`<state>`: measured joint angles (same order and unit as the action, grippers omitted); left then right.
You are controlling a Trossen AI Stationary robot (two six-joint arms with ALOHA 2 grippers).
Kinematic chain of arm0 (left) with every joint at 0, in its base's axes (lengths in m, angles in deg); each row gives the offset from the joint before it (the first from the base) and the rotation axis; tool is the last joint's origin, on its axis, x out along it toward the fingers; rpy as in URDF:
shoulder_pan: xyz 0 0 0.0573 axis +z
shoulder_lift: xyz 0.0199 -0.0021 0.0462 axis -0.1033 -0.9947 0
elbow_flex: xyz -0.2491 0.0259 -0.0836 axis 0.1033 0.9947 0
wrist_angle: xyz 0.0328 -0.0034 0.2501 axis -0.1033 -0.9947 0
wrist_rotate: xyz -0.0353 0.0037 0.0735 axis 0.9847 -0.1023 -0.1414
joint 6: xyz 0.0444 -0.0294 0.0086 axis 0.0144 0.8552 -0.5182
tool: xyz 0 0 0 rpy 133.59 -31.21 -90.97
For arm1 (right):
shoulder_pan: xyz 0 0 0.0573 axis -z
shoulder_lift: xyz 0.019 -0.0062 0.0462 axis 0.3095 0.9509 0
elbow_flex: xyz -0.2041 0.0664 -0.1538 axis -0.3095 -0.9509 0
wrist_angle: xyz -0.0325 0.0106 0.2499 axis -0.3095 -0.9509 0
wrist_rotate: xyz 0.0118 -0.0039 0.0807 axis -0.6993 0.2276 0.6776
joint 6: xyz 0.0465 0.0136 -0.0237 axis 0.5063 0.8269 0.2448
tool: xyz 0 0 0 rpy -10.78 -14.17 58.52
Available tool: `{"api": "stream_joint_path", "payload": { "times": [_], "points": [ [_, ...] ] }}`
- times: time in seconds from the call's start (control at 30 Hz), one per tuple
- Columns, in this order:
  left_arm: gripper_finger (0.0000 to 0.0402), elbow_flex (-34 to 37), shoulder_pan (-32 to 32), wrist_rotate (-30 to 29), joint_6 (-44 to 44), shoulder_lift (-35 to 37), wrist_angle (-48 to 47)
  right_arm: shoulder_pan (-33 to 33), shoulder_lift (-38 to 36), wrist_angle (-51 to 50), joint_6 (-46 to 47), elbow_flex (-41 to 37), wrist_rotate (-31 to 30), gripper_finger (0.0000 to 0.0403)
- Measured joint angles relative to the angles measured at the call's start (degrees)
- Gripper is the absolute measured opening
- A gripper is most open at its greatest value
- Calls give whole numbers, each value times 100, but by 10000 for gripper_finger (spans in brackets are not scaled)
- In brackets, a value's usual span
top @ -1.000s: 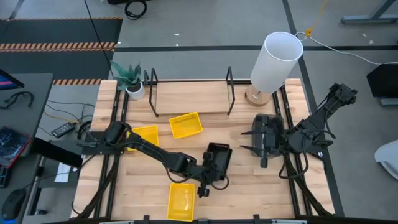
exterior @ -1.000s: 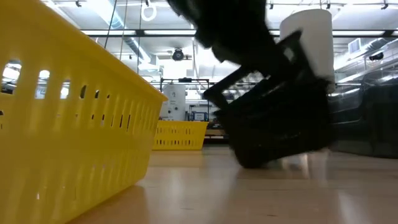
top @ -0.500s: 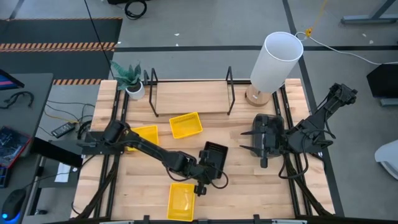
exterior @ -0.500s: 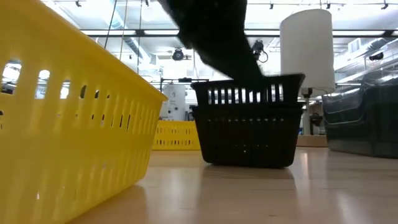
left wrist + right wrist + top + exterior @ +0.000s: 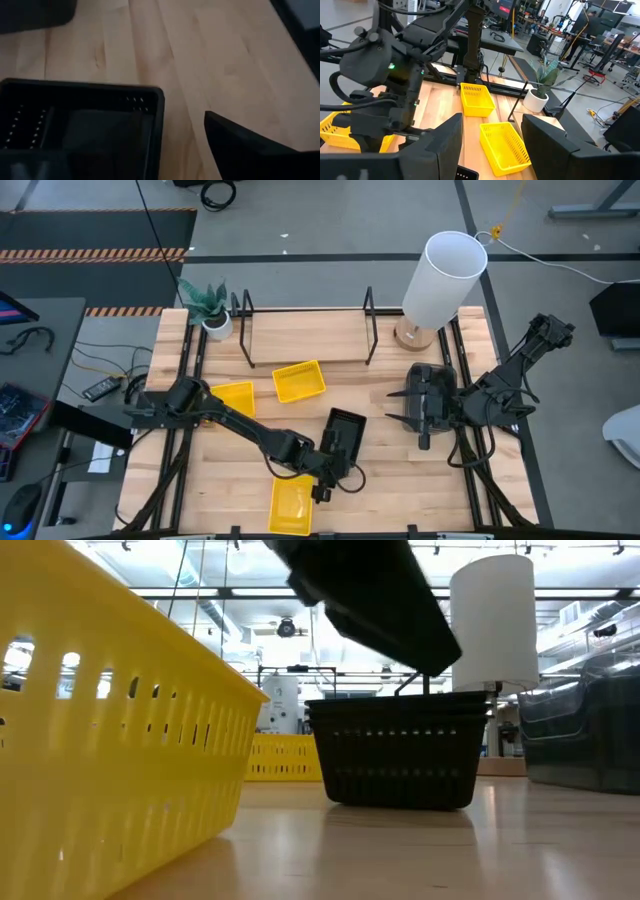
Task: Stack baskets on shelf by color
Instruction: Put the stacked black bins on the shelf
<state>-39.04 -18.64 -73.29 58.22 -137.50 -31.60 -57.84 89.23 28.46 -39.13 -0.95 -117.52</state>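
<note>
Near the table's front middle we see a black perforated basket standing flat on the wooden table, with the left gripper just at its near end, fingers spread and clear of the rim. Yellow baskets lie around it, none on the shelf. Off to the right, the right gripper waits with fingers apart above a dark grey basket.

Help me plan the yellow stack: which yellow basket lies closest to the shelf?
The yellow basket at table centre, just in front of the shelf; the other two sit farther away, left and front.
</note>
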Motion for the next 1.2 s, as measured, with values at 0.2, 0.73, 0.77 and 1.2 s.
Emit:
{"api": "stream_joint_path", "payload": {
  "times": [0.2, 0.73, 0.77, 1.2],
  "points": [
    [241, -2, -6, -404, -281, -195, -153, 2, 2, 2, 13, 0, 0, 207],
    [21, -4, 507, 188, 124, -210, -721, 2, 2, -3, 17, 0, -2, 207],
    [22, -4, 536, 195, 179, -182, -721, 0, 2, -3, 17, 0, 0, 207],
    [22, -2, 1438, -176, -54, 864, -857, 1, 1, -11, 20, 0, -2, 207]
  ]
}}
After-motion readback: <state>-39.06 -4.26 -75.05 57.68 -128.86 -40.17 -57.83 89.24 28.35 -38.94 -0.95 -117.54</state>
